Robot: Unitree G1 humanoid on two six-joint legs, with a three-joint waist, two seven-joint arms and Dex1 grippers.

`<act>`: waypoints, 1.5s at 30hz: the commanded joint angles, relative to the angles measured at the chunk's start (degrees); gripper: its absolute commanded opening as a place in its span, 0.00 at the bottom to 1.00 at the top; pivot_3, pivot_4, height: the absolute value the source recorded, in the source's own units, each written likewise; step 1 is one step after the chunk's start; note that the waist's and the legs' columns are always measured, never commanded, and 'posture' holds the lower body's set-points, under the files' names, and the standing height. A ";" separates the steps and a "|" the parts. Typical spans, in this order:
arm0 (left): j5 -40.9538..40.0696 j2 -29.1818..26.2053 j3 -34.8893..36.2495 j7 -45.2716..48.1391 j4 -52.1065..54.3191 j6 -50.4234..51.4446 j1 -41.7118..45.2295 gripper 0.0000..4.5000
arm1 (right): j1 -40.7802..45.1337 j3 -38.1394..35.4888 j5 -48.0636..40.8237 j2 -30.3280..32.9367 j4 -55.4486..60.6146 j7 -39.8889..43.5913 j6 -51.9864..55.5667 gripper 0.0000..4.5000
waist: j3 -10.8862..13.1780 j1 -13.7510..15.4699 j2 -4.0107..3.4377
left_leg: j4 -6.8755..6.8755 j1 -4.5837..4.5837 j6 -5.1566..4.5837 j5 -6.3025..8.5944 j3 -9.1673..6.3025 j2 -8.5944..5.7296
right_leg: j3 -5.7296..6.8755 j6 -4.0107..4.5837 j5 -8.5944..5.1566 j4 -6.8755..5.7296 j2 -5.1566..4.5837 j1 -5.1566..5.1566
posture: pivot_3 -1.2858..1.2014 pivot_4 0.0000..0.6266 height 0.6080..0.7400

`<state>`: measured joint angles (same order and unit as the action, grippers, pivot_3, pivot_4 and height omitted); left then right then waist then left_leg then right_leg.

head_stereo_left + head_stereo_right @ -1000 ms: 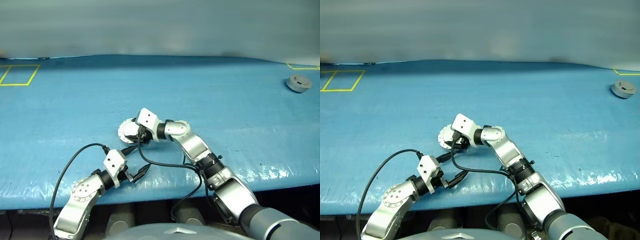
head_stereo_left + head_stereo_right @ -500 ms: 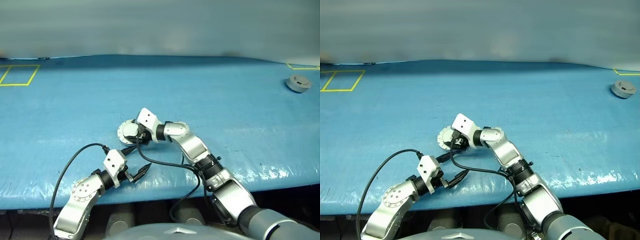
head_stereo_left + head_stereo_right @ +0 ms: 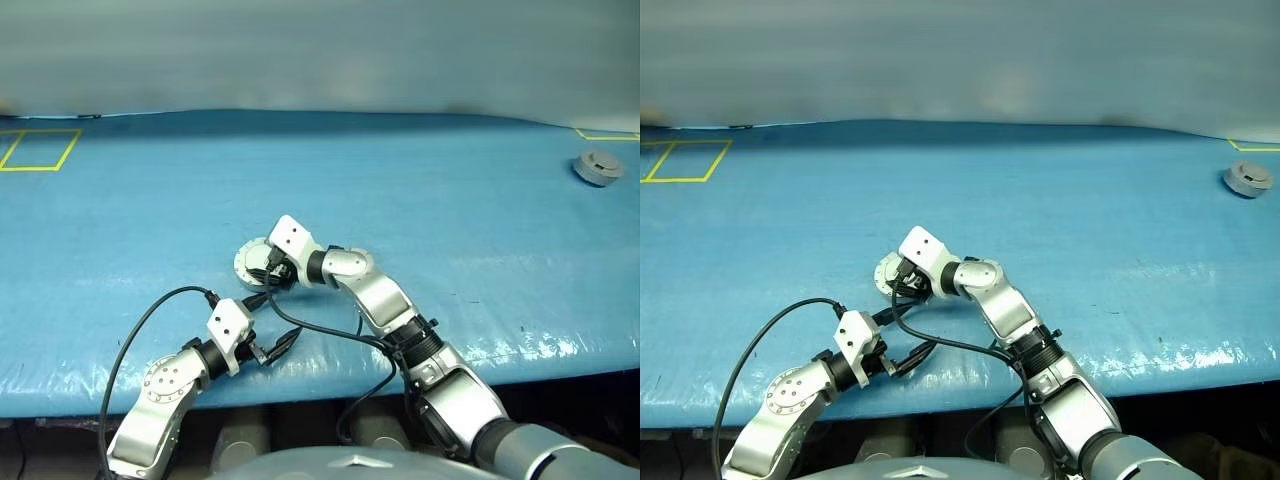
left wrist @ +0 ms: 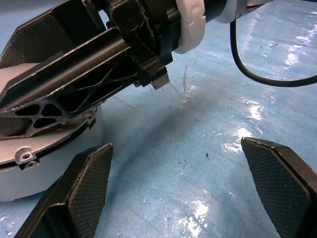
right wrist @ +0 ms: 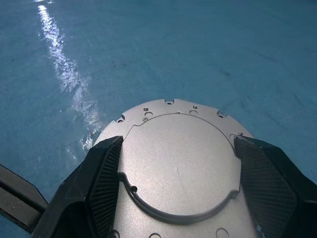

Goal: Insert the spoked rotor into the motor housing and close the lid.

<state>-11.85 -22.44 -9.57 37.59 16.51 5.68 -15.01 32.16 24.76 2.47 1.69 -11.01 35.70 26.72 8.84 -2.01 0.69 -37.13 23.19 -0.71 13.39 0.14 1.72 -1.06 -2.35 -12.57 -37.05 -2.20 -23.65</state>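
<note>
The right gripper (image 3: 266,272) turned a little at the lid (image 3: 250,262) (arm bent lower), and its wrist edged slightly left.

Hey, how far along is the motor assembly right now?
Nearly done, it seems: the lid sits plain face up on the housing; whether the rotor is inside is hidden. In hand: the right pincer is at the lid; the left pincer hangs open nearby. Left: probably seating it fully.

A wide worktop (image 3: 420,190) lay under a glossy blue cover that caught the light near its front edge. Yellow tape outlines (image 3: 38,150) marked its far corners. Behind the worktop stood a plain grey wall (image 3: 320,50).
</note>
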 commanded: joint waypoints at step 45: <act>-0.69 0.51 0.19 -0.03 0.93 -0.98 0.49 1.00 | -2.27 4.78 2.31 -0.83 4.23 -4.68 6.14 0.72 | -0.01 -0.08 0.00 | 0.00 -0.02 0.00 0.00 -0.08 0.00 | -0.01 -0.22 -0.13 0.02 -0.04 0.02 | 0.52 0.24 1.00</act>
<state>-11.92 -22.19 -9.57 37.54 16.51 5.68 -14.79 30.27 27.88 4.44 0.56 -6.71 29.81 31.61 8.83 -2.09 0.68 -37.12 23.17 -0.71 13.39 0.06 1.71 -1.07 -2.57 -12.70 -37.03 -2.24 -23.63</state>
